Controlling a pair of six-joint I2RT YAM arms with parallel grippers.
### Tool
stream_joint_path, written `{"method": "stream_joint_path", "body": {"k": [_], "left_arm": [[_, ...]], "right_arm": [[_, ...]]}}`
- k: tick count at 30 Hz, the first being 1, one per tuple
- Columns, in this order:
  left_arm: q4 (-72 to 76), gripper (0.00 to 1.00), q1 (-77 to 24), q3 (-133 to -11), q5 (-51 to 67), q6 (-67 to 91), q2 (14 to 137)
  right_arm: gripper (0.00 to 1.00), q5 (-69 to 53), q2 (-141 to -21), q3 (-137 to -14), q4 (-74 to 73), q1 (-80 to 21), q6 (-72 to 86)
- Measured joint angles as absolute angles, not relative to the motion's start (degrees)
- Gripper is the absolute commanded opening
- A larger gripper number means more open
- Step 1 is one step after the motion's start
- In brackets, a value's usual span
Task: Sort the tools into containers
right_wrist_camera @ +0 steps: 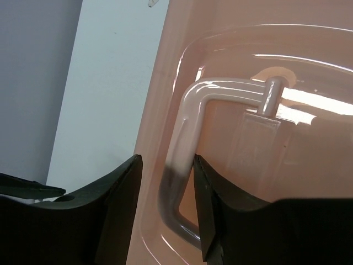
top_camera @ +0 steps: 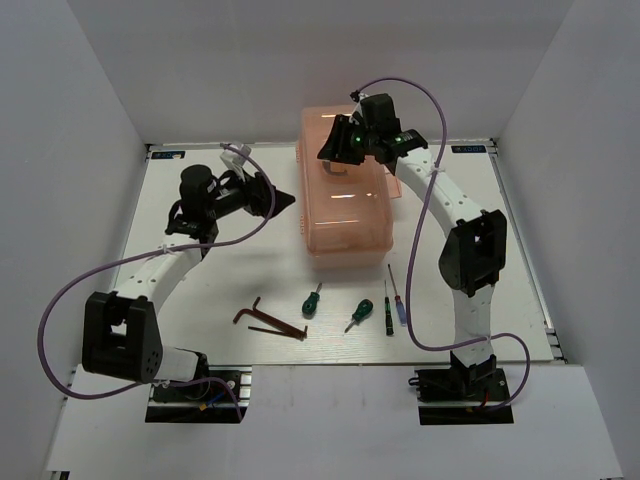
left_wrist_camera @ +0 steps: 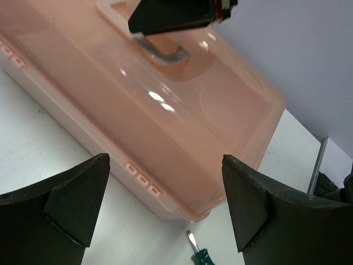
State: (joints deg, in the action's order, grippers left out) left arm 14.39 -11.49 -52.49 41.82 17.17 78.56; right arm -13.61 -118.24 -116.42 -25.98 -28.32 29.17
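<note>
The salmon-pink toolbox (top_camera: 343, 205) stands closed at the back centre. My right gripper (top_camera: 336, 152) hangs over its lid, and in the right wrist view (right_wrist_camera: 166, 160) its open jaws straddle one end of the lid handle (right_wrist_camera: 187, 116) with a gap on the left side. My left gripper (top_camera: 284, 200) is open and empty just left of the box, facing its side (left_wrist_camera: 165, 160). On the table in front lie two hex keys (top_camera: 268, 320), two green screwdrivers (top_camera: 312, 300) (top_camera: 360, 314), a dark precision screwdriver (top_camera: 388, 312) and a blue one (top_camera: 398, 300).
White walls enclose the table on three sides. The left wrist view shows the toolbox's long side (left_wrist_camera: 138, 143), a green screwdriver's tip (left_wrist_camera: 196, 251) and a thin shaft (left_wrist_camera: 317, 165) near the box's corner. The arm bases sit at the near edge.
</note>
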Motion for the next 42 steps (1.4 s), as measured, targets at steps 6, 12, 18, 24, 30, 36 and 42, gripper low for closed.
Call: {"method": "stream_joint_path", "body": {"k": [6,12,18,24,30,36,42], "left_arm": [[16.49,0.93,-11.9,-56.55,41.8,18.35,80.31],[16.47,0.9,-13.58,-63.94,40.66,18.92,87.09],[14.5,0.88,-16.05,-70.08,38.35,18.92,93.78],[11.99,0.83,-18.85,-72.79,36.14,18.68,97.34],[10.02,0.73,-21.15,-76.84,33.89,17.98,99.57],[6.98,0.65,-22.9,-80.82,30.33,17.3,102.15],[4.99,0.6,-24.14,-83.44,26.98,16.97,103.81]], "right_arm": [[0.48,-15.62,-118.24,-116.42,-25.98,-27.62,30.22],[0.48,-16.69,-118.24,-116.42,-25.96,-27.27,31.05],[0.47,-17.32,-118.24,-116.42,-25.96,-27.0,31.53],[0.47,-17.96,-118.24,-116.38,-25.91,-26.79,32.01],[0.45,-18.48,-118.21,-116.36,-25.78,-26.52,32.75],[0.45,-19.31,-118.21,-116.33,-25.58,-26.26,33.08],[0.45,-20.08,-118.21,-115.94,-25.23,-25.96,33.95]]}}
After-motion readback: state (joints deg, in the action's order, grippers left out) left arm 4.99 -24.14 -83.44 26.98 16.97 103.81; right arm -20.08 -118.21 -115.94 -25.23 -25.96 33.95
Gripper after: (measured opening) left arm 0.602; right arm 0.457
